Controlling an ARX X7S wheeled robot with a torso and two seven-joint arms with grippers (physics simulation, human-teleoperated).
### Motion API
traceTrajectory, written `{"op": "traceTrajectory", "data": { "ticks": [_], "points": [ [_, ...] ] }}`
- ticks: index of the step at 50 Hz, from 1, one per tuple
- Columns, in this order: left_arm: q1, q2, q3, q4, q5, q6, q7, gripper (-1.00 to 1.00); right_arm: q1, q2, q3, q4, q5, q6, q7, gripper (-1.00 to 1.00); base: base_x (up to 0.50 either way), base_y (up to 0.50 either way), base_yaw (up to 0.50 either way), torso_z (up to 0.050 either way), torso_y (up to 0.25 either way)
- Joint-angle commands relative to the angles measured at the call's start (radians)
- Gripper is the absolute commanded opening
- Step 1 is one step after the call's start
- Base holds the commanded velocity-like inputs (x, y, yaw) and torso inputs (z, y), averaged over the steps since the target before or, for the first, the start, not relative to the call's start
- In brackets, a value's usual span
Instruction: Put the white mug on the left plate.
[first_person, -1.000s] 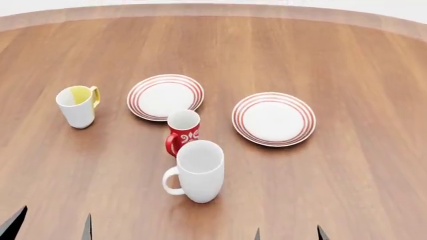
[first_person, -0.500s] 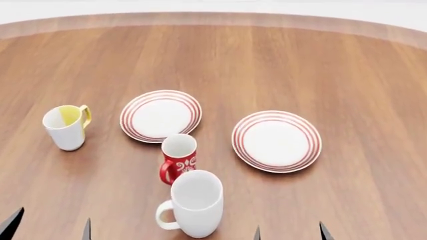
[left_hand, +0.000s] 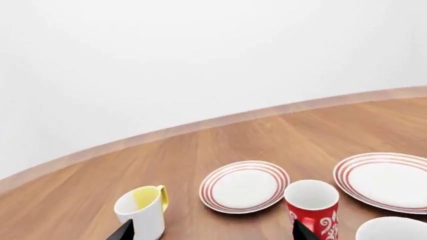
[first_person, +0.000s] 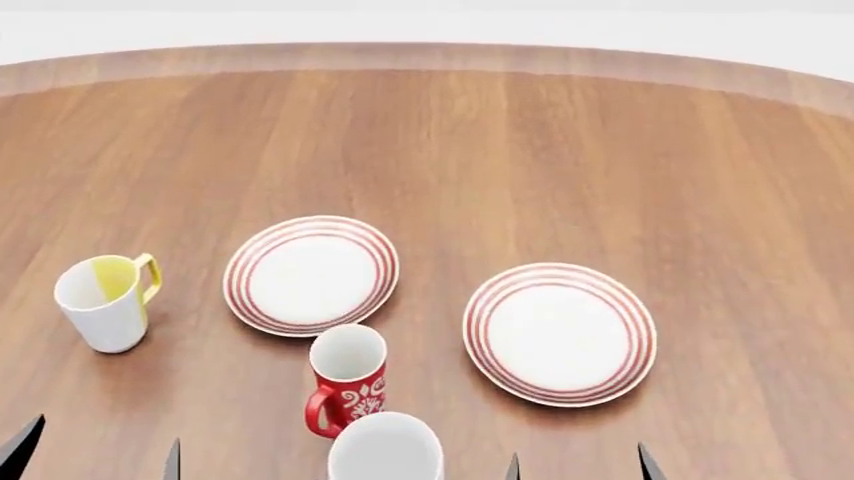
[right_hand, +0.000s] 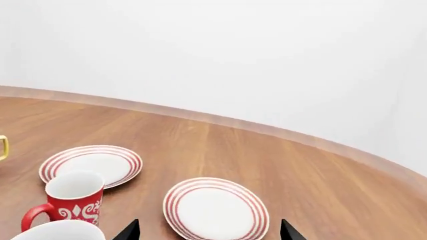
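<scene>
The white mug (first_person: 386, 452) stands at the near edge of the head view, only its open rim showing; it also shows as a rim in the left wrist view (left_hand: 395, 230) and the right wrist view (right_hand: 59, 231). The left plate (first_person: 311, 275) lies flat beyond it, with red rings round its rim (left_hand: 245, 186) (right_hand: 91, 164). My left gripper (first_person: 98, 458) (left_hand: 212, 232) is open and holds nothing, to the left of the mug. My right gripper (first_person: 579, 465) (right_hand: 209, 232) is open too, to the mug's right.
A small red patterned mug (first_person: 347, 385) stands between the white mug and the left plate. A second ringed plate (first_person: 561, 333) lies to the right. A white mug with yellow inside (first_person: 102, 303) stands at the far left. The wooden table (first_person: 534, 150) ends at a curved far edge.
Everything on the table has slid down the head view, so the white mug is now cut off by the bottom edge. The fingertips keep their places in that view.
</scene>
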Motion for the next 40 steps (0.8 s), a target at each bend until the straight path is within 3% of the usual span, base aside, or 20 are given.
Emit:
{"op": "traceTrajectory", "data": {
  "ticks": [1,40],
  "points": [
    [0.005,-0.005,0.003,-0.001,-0.009,0.008,-0.007,1.00,0.000,0.006,-0.009,0.014,0.008,-0.016,0.011,1.00,0.25,0.00,0.00,0.000,0.000],
    [0.000,-0.019,0.024,0.006,-0.023,-0.002,-0.026,1.00,0.004,0.027,-0.027,0.034,0.031,-0.034,0.033,1.00,0.26,0.00,0.00,0.000,0.000]
  ]
}}
